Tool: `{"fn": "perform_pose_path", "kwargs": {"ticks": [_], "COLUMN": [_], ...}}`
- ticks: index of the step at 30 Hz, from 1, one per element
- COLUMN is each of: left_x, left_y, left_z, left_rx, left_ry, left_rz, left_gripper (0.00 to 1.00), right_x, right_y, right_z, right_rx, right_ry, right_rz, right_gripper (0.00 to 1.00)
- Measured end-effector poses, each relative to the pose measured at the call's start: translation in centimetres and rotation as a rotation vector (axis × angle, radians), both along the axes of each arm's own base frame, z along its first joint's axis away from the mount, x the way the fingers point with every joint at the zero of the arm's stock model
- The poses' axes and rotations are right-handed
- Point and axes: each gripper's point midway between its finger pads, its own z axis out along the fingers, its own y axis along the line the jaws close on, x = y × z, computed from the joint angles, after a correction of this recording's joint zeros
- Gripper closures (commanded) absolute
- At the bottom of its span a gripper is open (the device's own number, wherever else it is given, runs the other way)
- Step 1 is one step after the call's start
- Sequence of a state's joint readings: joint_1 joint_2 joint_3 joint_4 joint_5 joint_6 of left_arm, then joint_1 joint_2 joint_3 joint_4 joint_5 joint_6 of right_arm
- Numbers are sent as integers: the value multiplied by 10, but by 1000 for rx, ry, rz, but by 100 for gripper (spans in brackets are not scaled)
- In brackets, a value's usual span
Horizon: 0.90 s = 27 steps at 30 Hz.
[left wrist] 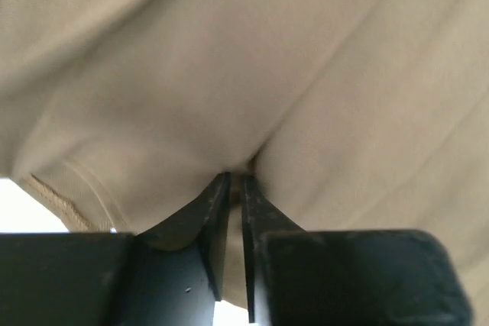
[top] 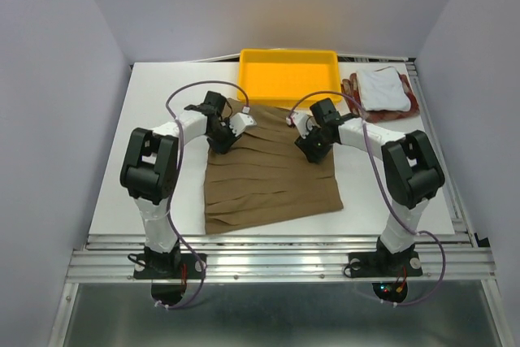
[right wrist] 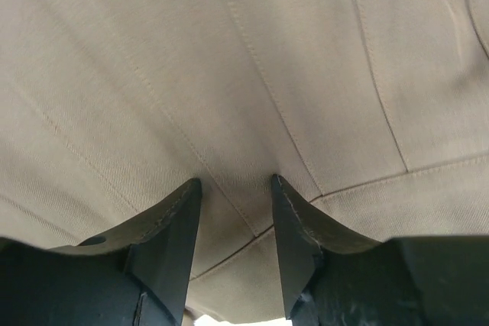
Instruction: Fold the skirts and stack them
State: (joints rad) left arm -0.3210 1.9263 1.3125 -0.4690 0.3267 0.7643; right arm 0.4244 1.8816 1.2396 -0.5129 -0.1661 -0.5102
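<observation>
Left fingers [left wrist: 236, 188] pinch a fold of the tan pleated skirt [top: 268, 176], nearly closed; right fingers [right wrist: 235, 192] stand half-open against its stitched pleats.

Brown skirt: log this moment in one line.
brown skirt: spread flat | left gripper: shut near left edge | right gripper: open near right edge | white skirt: on checked skirt

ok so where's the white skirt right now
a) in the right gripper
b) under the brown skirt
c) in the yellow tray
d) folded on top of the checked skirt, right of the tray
d: the white skirt lies folded on the checked skirt, just right of the yellow tray and apart from the brown skirt spread out in the middle.
</observation>
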Motion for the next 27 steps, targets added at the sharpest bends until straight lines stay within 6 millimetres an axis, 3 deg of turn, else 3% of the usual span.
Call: {"fn": "perform_pose_path", "kwargs": {"ticks": [3,7,9,11,13,16,18,20,23,25,27], "left_x": [-35,-98,-116,-118,-94,-33,17,50,84,100,110], "left_y": [7,19,20,21,15,0,-10,-19,-30,-35,-38], "left_z": [-3,-2,6,22,48,92,123,136,129,113,83], "left_rx": [10,39,32,10,-36,-121,-171,-197,-215,-217,-210], "left_ry": [36,149,194,217,177,26,-85,-158,-185,-170,-124], "left_rz": [-62,-178,-232,-248,-231,-199,-161,-144,-125,-114,-106], "left_gripper": [87,87,74,60,55,51,50,50,50,49,48], "right_x": [-27,-68,-86,-92,-87,-54,-17,15,45,55,60], "right_y": [-7,-13,-15,-15,-13,-9,-7,-14,-31,-41,-52], "right_z": [0,2,5,10,23,49,72,84,77,63,43], "right_rx": [7,19,30,45,67,109,140,148,132,114,93], "right_ry": [24,123,181,205,207,134,38,-31,-54,-33,3], "right_rz": [62,145,164,164,150,116,84,47,-8,-38,-64], "right_gripper": [56,56,55,55,55,55,54,54,53,51,49]}}
